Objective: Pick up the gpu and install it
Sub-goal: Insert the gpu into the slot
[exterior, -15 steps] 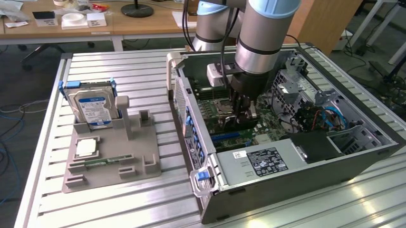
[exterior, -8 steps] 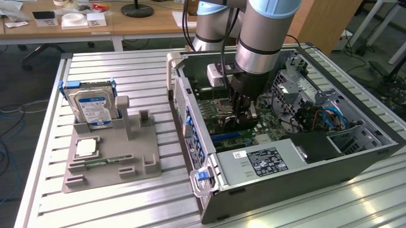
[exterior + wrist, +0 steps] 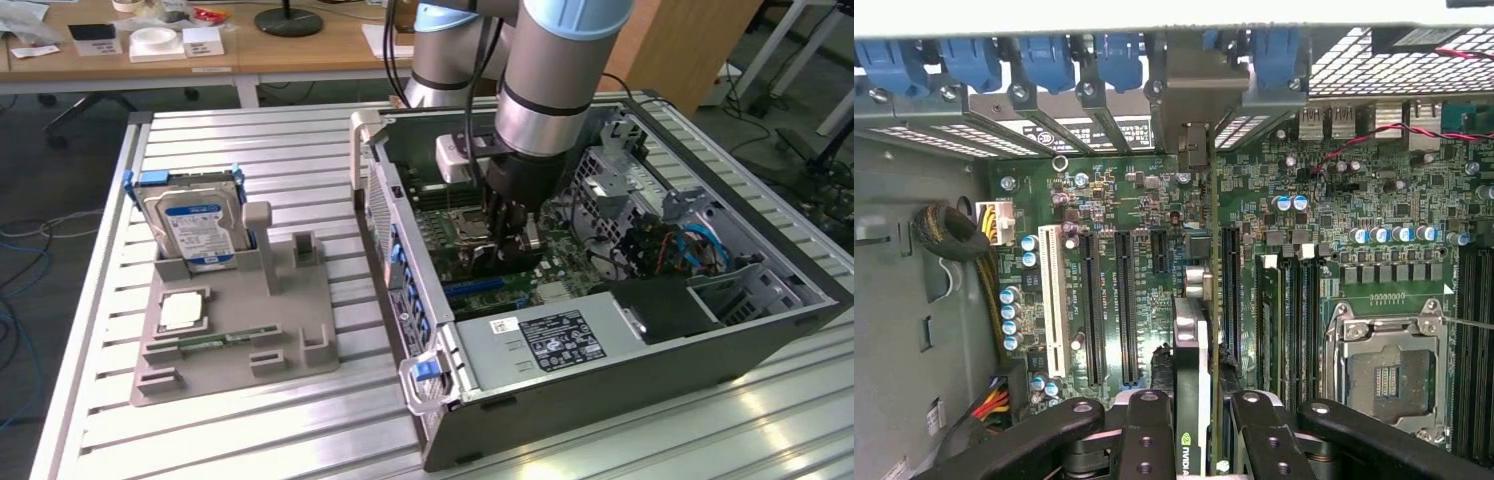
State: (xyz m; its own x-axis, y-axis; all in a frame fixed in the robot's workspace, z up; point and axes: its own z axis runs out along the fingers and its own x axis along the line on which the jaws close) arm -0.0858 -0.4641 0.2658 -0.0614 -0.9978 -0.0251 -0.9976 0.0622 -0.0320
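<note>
While the arm reaches down into the open computer case point(image 3: 587, 330), the gripper point(image 3: 514, 243) is clenched on the gpu point(image 3: 1194, 370), held edge-on above the motherboard point(image 3: 1334, 200).

Counts: one arm, one gripper, one gpu, one case, one grey holder tray point(image 3: 227, 350) on the worktop point(image 3: 267, 140). Tray carries one hard drive point(image 3: 198, 228) with a blue-white label, standing upright at its far end, one small square chip point(image 3: 183, 310), and one narrow green memory stick point(image 3: 227, 340) lying flat near the tray's front edge.

Gpu appearance: thin green board seen on edge, black block on one face, silver metal bracket point(image 3: 1192, 105) at the far end by the case's rear slot openings.

Wrist view: both black fingers point(image 3: 1144, 430) pressing the card from either side; card lined up along the row of long black slots point(image 3: 1124, 310); empty processor socket point(image 3: 1384, 370) off to one side. Exterior view: tray beside the case, toward the worktop's edge on the exterior view's left; gpu itself mostly hidden by the gripper.
</note>
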